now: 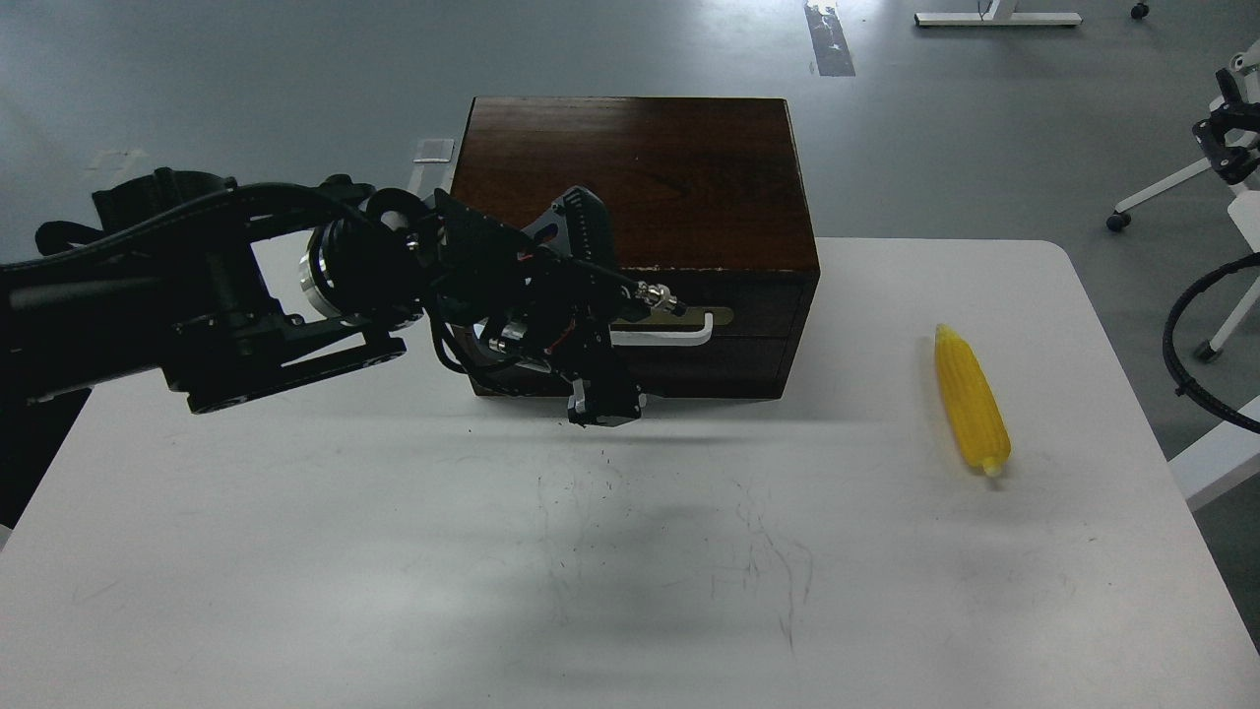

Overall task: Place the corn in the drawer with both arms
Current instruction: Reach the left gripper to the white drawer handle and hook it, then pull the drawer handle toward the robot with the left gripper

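you have the corn [972, 402], a slim bright yellow cob with ridged kernel rows, lying flat on the white table [630, 551] at the right, lengthwise away from you. well to its left the dark brown drawer [733, 335] sits shut in its boxy cabinet [640, 177], white bar handle [679, 337] partly hidden.
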`<state>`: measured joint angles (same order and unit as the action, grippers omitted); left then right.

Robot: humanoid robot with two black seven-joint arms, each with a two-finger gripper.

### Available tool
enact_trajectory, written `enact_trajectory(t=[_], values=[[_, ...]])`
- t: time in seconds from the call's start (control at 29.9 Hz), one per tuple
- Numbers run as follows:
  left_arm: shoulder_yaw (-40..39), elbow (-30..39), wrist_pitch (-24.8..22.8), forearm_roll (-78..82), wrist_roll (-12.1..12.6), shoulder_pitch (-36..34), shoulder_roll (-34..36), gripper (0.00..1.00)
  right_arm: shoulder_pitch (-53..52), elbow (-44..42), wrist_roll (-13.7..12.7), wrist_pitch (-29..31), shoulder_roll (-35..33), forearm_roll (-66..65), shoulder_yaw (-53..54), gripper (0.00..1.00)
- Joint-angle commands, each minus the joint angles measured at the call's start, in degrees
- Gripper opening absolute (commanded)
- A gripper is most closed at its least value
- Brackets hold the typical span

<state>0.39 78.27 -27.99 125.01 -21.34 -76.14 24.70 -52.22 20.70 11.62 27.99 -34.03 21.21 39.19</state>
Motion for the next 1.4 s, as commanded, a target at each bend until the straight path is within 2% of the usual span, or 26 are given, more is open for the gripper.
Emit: enact_trajectory(t=[0.0, 0.53, 1.07, 1.37], values=[[0.6, 0.0, 0.0, 0.0, 0.0, 0.1, 0.0, 0.75, 0.5, 0.0, 0.2, 0.0, 0.4, 0.4, 0.4, 1.0], [0.6, 0.0, 0.0, 0.0, -0.1, -0.3, -0.1, 0.75, 4.5, 0.1, 0.2, 0.0, 4.2, 1.6, 0.9, 1.0], [0.6, 0.1, 0.0, 0.0, 0.0, 0.0, 0.8, 0.75, 4.8, 1.4, -0.3, 0.0, 4.4, 1.7, 1.0, 1.0], [0.7, 0.1, 0.0, 0.0, 0.0, -0.1, 0.5, 0.75, 4.6, 1.7, -0.4, 0.0, 8.0, 1.6, 1.2, 1.0]])
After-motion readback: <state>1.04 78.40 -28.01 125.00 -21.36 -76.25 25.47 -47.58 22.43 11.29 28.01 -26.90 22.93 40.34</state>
